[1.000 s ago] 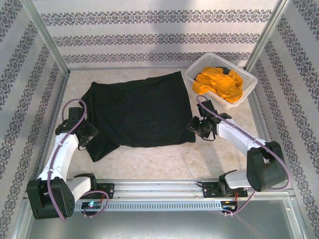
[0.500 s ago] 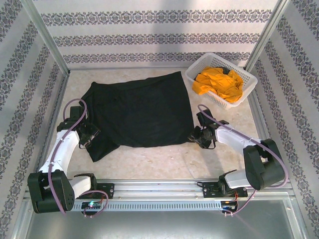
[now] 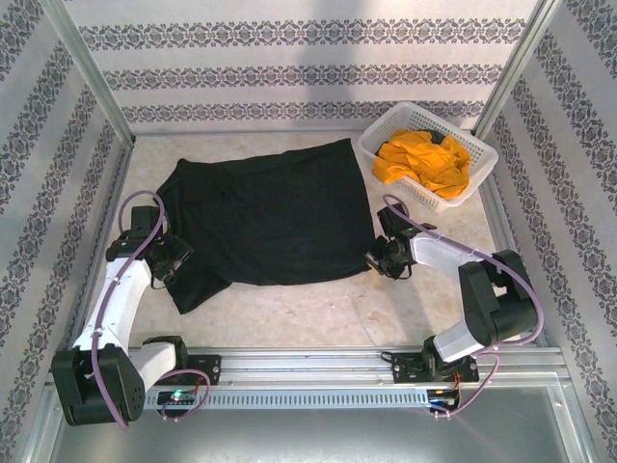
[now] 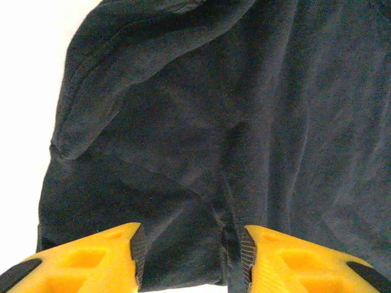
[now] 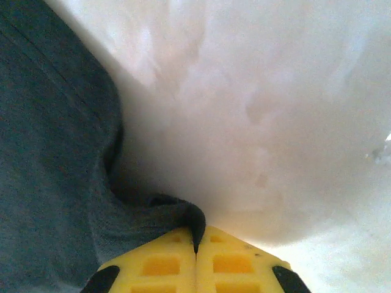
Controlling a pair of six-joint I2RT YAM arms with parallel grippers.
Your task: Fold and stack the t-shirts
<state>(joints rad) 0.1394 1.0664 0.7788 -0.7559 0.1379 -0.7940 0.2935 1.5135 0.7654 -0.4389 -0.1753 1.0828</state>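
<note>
You have the black t-shirt (image 3: 270, 217) spread flat on the table (image 3: 318, 313), left of centre; its long axis runs left to right, tilted slightly, the left end nearer the arms and the right end farther back; the straight, clean edge faces right toward the basket (image 3: 400, 183), the narrower rumpled end points near-left. Right gripper (image 3: 378, 258) sits at the shirt's near-right corner; on the right wrist view the yellow fingers (image 5: 162, 265) are pressed together with a fold of the dark cloth (image 5: 55, 183) pinched at their tips, bare table beyond. Left gripper (image 3: 174, 262) is over the near-left end; on the left wrist view its fingers (image 4: 91, 262) stand apart with black cloth (image 4: 244, 110) and a raised crease lying between them; whether they touch the cloth you cannot tell. The orange-yellow t-shirt (image 3: 424, 159) lies crumpled in the white basket at the far right corner, no clear axis.
</note>
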